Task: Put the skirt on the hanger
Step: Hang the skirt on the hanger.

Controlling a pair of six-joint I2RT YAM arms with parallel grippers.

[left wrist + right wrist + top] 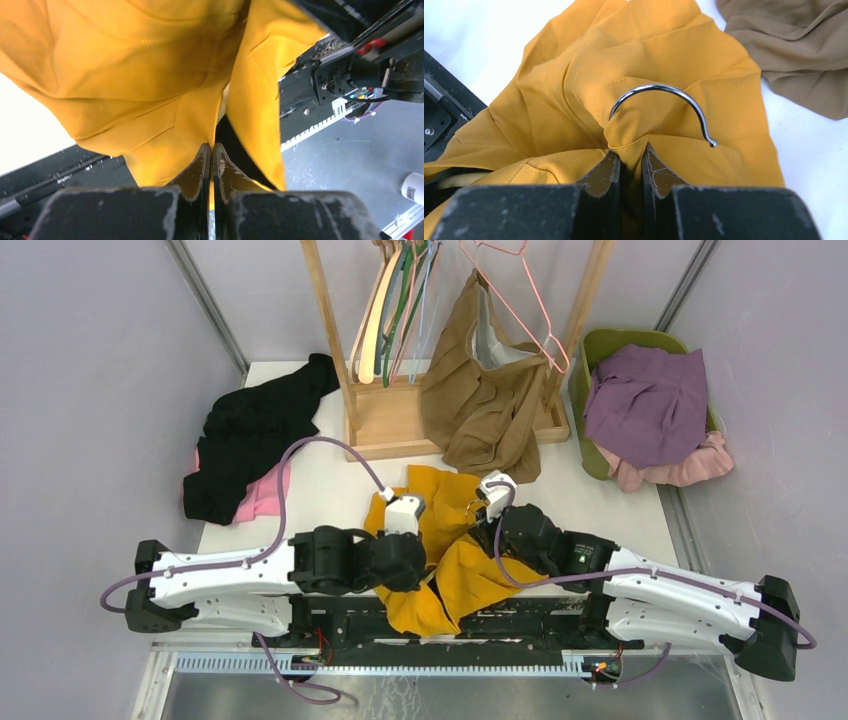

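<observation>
Where one yellow skirt (450,502) bunches, left tool (211,146) clamped on it, right tool (630,150) pinching it below one hanger hook (655,86)

Top camera looks steeply down from high over the white bench (620,508). Wrist cameras sit close behind left hand (211,162) and right hand (630,165). All three share the mustard-yellow cloth skirt (445,498).

skirt (470,580): mustard yellow | hanger hook (654,86): silver | table (330,480): white

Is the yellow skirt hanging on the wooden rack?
No, the yellow skirt is held up bunched over the table, in front of the wooden rack.
</observation>
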